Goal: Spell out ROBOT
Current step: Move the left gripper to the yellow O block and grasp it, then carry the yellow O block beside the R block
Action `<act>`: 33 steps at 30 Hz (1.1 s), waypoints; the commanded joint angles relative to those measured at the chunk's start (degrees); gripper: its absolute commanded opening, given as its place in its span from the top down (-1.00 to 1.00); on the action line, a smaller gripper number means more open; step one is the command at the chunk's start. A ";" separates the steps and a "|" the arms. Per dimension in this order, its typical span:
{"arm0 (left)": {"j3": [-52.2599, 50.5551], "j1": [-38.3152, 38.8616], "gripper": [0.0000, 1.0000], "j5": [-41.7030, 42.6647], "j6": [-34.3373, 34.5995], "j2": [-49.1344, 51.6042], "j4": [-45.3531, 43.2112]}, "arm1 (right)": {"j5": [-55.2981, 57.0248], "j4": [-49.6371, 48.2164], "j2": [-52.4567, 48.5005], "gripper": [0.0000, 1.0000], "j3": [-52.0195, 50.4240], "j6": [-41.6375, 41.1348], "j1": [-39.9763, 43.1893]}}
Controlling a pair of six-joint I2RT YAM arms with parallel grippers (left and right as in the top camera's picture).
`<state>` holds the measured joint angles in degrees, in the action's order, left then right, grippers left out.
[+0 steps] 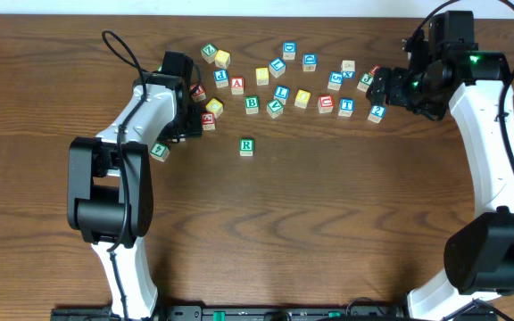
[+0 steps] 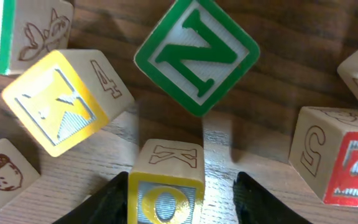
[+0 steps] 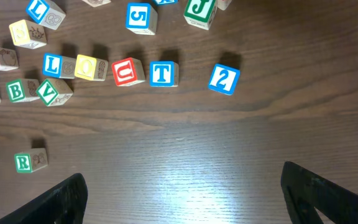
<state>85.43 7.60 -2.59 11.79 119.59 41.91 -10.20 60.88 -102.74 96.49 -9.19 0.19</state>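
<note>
My left gripper (image 2: 182, 202) is open and low at the left end of the block cluster (image 1: 188, 119). A yellow O block (image 2: 165, 191) sits between its jaws. The left jaw touches the block and the right jaw stands apart from it. This block is hidden under the gripper in the overhead view. A green R block (image 1: 246, 146) lies alone in front of the cluster and also shows in the right wrist view (image 3: 22, 163). My right gripper (image 3: 182, 186) is wide open and empty, above the table at the cluster's right end (image 1: 384, 89). Green B (image 1: 252, 104), another yellow O (image 1: 302, 98) and blue T (image 1: 346, 106) lie in a row.
A green N block (image 2: 196, 55), a yellow block marked 4 (image 2: 64, 102) and a red block (image 2: 353, 168) crowd round the left gripper. Several other letter and number blocks lie along the far side, among them red U (image 3: 124, 71), blue 2 (image 3: 222, 79) and red A (image 1: 236, 85).
</note>
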 commanded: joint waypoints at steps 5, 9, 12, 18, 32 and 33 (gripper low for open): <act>1.05 -0.20 0.22 -1.60 -0.57 0.96 -0.70 | 0.66 0.22 -0.52 -0.89 0.94 -0.63 -0.28; 1.05 -0.20 0.34 -1.60 -0.57 0.96 -0.83 | 0.66 0.24 -0.52 -0.89 0.94 -0.63 -0.28; 1.07 -0.20 0.36 -1.57 -0.57 0.92 -0.81 | 0.66 0.24 -0.52 -0.89 0.94 -0.63 -0.28; 1.07 -0.15 0.38 -1.53 -0.35 -1.09 -0.57 | 0.68 0.20 -0.52 -0.89 0.94 -0.63 -0.28; 1.07 6.71 0.39 5.42 3.67 -12.59 -0.46 | 0.68 0.22 -0.52 -0.89 0.94 -0.63 -0.28; 1.07 8.07 0.38 5.42 4.26 -12.59 -0.44 | 0.68 0.22 -0.52 -0.89 0.94 -0.61 -0.28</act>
<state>85.56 12.25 0.84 13.65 106.91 41.30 -10.20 60.90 -102.74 96.49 -9.19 0.19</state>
